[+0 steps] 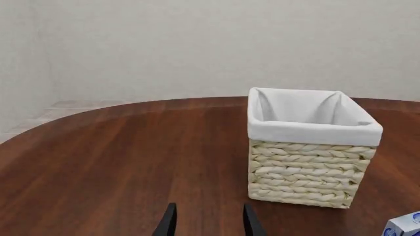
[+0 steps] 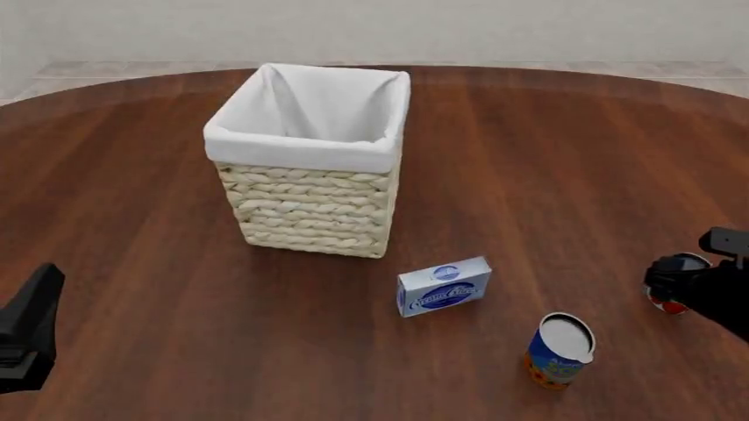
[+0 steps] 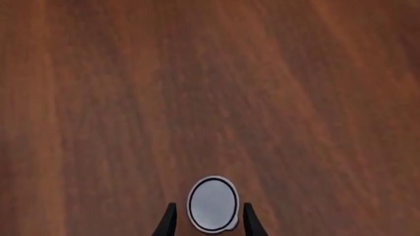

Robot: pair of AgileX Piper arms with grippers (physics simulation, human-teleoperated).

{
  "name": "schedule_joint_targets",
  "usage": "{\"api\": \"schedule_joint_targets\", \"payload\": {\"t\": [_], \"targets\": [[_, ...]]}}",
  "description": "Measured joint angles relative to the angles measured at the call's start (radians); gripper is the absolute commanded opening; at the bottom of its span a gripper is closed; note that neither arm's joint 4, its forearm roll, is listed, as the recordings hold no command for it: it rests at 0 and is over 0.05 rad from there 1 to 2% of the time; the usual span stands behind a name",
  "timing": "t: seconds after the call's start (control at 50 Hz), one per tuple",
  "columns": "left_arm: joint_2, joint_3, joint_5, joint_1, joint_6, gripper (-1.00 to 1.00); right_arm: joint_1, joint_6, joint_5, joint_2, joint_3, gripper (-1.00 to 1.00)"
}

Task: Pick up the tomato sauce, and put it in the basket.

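Observation:
The tomato sauce shows its silvery-white round top between my right gripper's two dark fingers, with a small gap on each side. In the front view the right gripper hangs over the tomato sauce at the right edge of the table, so only a red sliver and part of the top show. It is open around the can. The basket, cream wicker with a white lining, stands at the back left and also shows in the left wrist view. My left gripper is open and holds nothing, low at the front left.
A blue-and-orange can stands upright near the front, left of the right gripper. A small blue-and-white box lies between that can and the basket; its corner shows in the left wrist view. The table is dark brown wood.

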Motion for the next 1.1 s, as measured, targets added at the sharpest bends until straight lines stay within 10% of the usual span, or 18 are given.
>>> {"api": "schedule_joint_targets", "payload": {"t": [0.2, 0.22, 1.1], "targets": [[0.000, 0.000, 0.000, 0.000, 0.000, 1.00, 0.004, 0.001, -0.023, 0.039, -0.007, 1.00], [0.000, 0.000, 0.000, 0.000, 0.000, 1.00, 0.005, 0.001, -0.024, 0.042, -0.008, -1.00], [0.000, 0.000, 0.000, 0.000, 0.000, 1.00, 0.049, -0.012, 0.249, -0.240, -0.101, -1.00]]}}
